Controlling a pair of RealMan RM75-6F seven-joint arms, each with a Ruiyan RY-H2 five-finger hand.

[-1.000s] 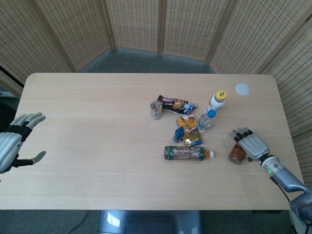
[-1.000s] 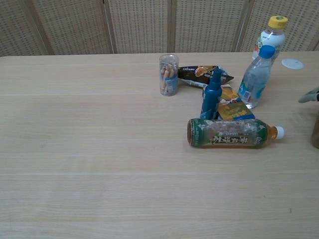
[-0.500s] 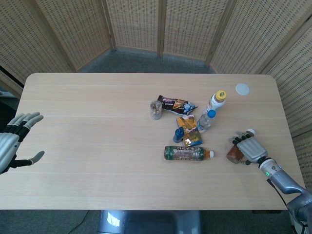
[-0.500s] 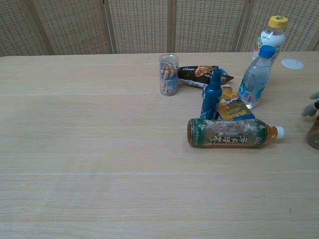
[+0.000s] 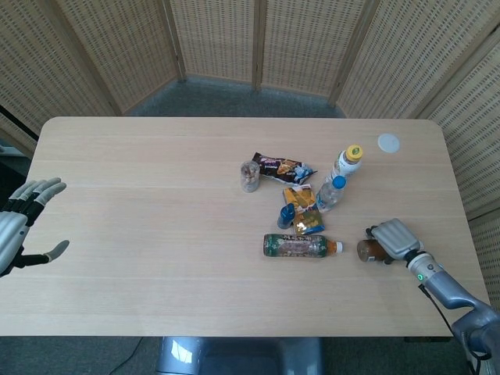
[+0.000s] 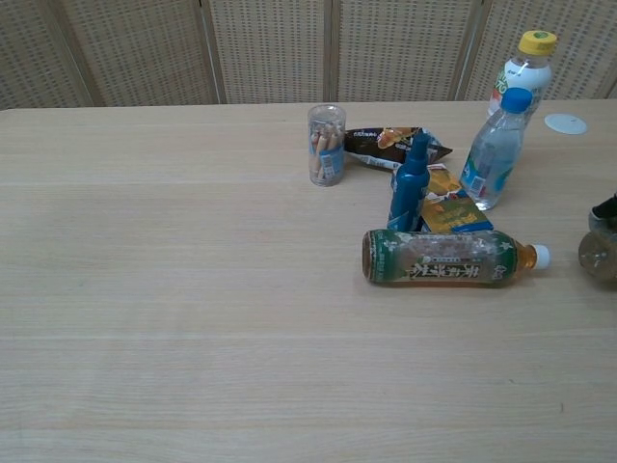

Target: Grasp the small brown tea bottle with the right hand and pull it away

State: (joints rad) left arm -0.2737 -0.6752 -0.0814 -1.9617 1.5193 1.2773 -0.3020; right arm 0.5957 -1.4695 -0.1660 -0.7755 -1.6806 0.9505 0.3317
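I have the right hand [image 5: 393,238] wrapped over the small brown tea bottle [image 5: 370,250], which lies tipped on its side near the right edge of the pale wooden worktop [image 5: 156,203], just right of the capped end of the green-labelled tea bottle lying flat [image 5: 301,246]. From the head view the fingers cover the top of the small bottle and I judge it held, though the chest view only catches the bottle's round end [image 6: 600,255] at the frame border, so I cannot confirm how deep the grip sits.

My worry is that a round bottle on its side may roll or squirt out from under the palm if I pull too fast. Dragging leftward would knock the green bottle's white cap, and that one could roll into the blue spray bottle [image 5: 286,216] and the snack packets. Pulling toward the near edge risks sending it off the worktop. My left hand [image 5: 19,226] hangs spread and empty at the left edge, well apart.
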